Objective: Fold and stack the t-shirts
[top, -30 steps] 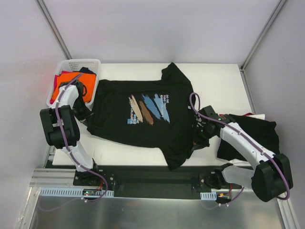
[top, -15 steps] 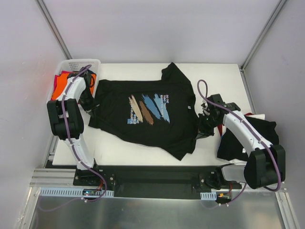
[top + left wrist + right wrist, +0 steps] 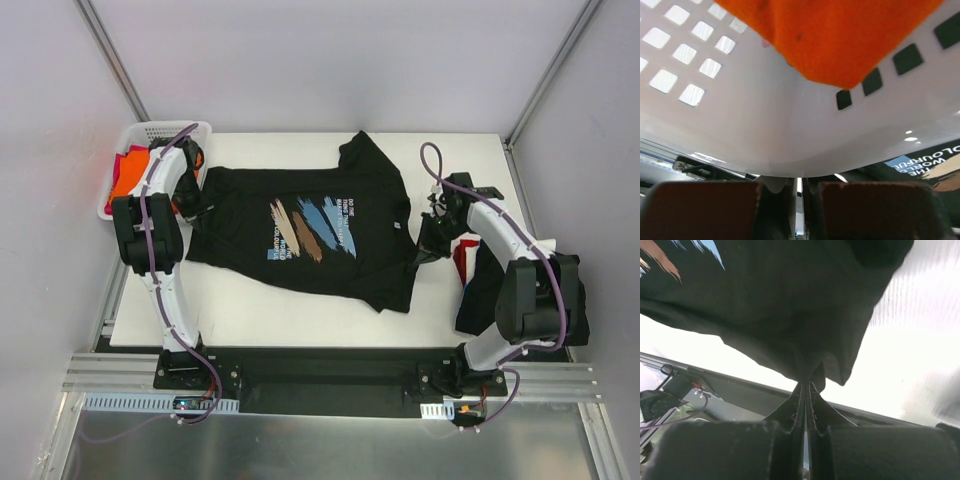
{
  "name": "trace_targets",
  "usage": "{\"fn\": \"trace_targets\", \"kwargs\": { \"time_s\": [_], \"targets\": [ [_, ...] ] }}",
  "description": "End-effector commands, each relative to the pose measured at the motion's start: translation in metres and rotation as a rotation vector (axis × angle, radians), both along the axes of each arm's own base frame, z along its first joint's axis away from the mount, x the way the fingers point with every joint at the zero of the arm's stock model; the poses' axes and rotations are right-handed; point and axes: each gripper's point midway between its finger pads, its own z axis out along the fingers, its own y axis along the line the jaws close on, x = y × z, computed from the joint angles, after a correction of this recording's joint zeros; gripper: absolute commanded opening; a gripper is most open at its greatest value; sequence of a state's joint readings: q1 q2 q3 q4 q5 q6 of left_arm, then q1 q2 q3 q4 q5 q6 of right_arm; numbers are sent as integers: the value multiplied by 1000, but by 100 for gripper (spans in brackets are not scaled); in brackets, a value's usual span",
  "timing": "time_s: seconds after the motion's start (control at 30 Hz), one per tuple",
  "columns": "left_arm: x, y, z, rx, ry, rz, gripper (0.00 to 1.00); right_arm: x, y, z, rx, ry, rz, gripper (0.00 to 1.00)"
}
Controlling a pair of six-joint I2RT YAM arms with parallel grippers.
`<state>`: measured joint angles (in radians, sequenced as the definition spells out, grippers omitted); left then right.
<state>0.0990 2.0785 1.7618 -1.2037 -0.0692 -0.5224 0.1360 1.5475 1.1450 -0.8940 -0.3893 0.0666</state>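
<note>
Right wrist — my right gripper (image 3: 805, 385) pinching printed black t-shirt (image 3: 780, 305) edge; my left gripper (image 3: 799, 182) pressed together beside white basket (image 3: 740, 125) — orange shirt (image 3: 830, 35) inside.

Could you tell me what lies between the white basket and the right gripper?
The black printed t-shirt, spread across the table, in the top view.
</note>
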Motion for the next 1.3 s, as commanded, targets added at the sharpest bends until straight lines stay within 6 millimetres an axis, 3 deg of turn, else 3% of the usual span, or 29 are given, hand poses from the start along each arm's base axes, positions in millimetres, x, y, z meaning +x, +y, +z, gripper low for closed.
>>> {"fn": "trace_targets", "kwargs": {
  "time_s": [0.0, 0.13, 0.57, 0.97, 1.27],
  "targets": [
    [20, 7, -5, 22, -34, 3, 0, 28, 2, 10, 44, -49, 15, 1],
    [22, 7, -9, 27, -27, 6, 0, 51, -2, 12, 62, -59, -5, 1],
    [28, 9, -11, 35, -31, 19, 0, 87, -23, 10, 61, -77, -63, 1],
    [35, -1, -32, 13, -17, 89, 0, 131, -18, -9, 106, -65, -105, 1],
    [39, 4, -39, 41, -15, 99, 0, 157, -19, -16, 98, -72, -111, 1]
  ]
}}
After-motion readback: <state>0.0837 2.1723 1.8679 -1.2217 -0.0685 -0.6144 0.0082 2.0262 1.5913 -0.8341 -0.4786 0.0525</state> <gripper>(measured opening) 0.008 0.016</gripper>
